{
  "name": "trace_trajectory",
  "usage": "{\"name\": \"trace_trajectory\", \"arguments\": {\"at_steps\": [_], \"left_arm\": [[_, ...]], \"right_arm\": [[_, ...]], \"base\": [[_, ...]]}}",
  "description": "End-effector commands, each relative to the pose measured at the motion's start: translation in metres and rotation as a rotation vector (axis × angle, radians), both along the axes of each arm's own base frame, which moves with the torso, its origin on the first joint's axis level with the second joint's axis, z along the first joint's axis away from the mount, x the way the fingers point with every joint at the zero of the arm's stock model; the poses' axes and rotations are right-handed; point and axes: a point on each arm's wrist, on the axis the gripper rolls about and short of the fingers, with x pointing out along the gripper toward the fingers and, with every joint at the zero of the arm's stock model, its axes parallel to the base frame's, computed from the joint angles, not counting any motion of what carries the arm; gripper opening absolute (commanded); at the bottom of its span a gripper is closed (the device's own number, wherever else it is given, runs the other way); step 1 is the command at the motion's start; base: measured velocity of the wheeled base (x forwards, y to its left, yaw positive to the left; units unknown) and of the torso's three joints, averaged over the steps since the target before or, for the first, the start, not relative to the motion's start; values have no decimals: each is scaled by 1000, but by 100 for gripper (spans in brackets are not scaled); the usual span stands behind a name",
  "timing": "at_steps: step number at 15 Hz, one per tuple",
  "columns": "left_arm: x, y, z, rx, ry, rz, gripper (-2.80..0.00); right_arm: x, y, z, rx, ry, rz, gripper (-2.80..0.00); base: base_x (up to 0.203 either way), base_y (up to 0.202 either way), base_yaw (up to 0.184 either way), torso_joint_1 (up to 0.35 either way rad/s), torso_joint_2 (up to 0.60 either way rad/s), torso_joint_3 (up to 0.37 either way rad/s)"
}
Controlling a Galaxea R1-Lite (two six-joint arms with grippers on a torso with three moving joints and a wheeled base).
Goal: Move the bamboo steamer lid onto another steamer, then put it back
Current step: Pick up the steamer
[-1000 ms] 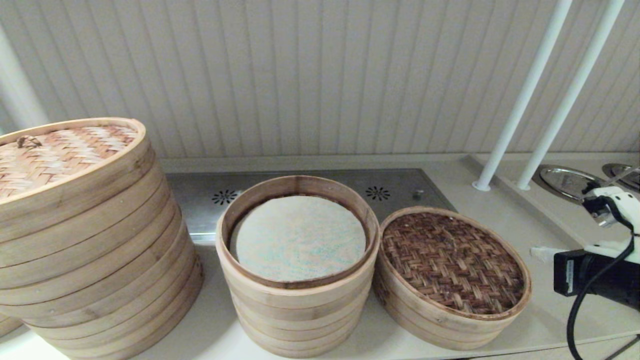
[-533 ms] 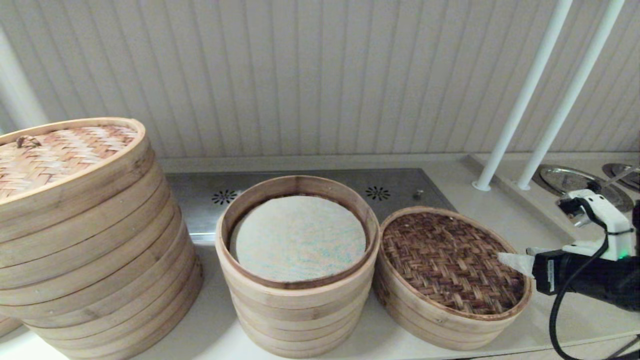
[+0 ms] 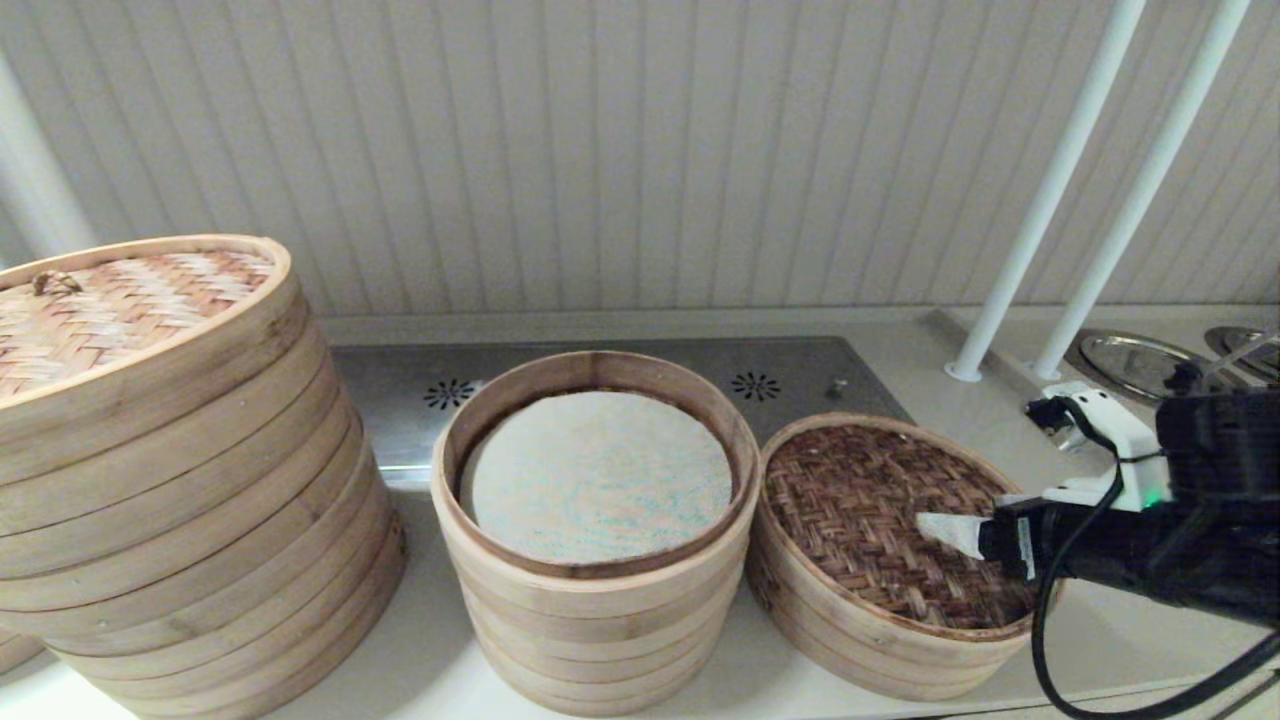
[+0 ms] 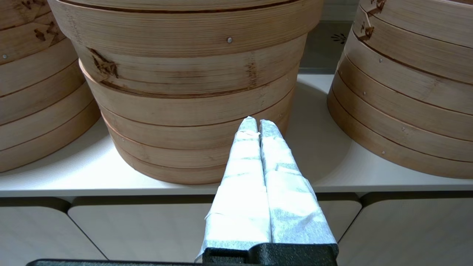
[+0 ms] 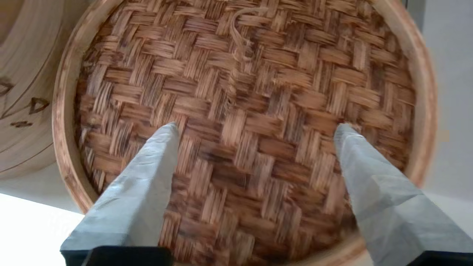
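Observation:
The bamboo steamer lid (image 3: 870,510), with a dark brown herringbone top and a pale rim, lies on the low pale basket (image 3: 880,650) at the right of the counter. That basket's floor is hidden under it. My right gripper (image 3: 935,528) reaches in from the right and hovers just above the lid's right half. In the right wrist view the lid (image 5: 251,92) fills the picture, and the gripper (image 5: 257,127) is open, its fingers spread wide with nothing between them. My left gripper (image 4: 257,122) is shut and empty, low in front of the counter edge.
The taller stack with a whitish liner (image 3: 590,600) stands uncovered, touching the low basket's left side. A much wider stack (image 3: 180,560) with a tan loop-handled lid (image 3: 110,300) is at far left. Two white poles (image 3: 1040,200) and metal discs (image 3: 1130,360) are at back right.
My right arm has swung left from beside the counter's right end until its fingers are over the lid's right half. The lid and steamers have not moved.

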Motion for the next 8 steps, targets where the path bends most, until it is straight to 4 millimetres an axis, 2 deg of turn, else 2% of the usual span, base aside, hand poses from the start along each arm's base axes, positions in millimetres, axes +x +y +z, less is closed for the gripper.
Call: {"name": "trace_trajectory", "arguments": {"at_steps": [1, 8], "left_arm": [[0, 0, 0, -2, 0, 1, -280], [0, 0, 0, -1, 0, 1, -280]], "right_arm": [[11, 5, -5, -9, 19, -1, 0], [41, 16, -13, -36, -56, -26, 0]], "base": [[0, 0, 0, 0, 0, 0], [0, 0, 0, 0, 0, 0]]}}
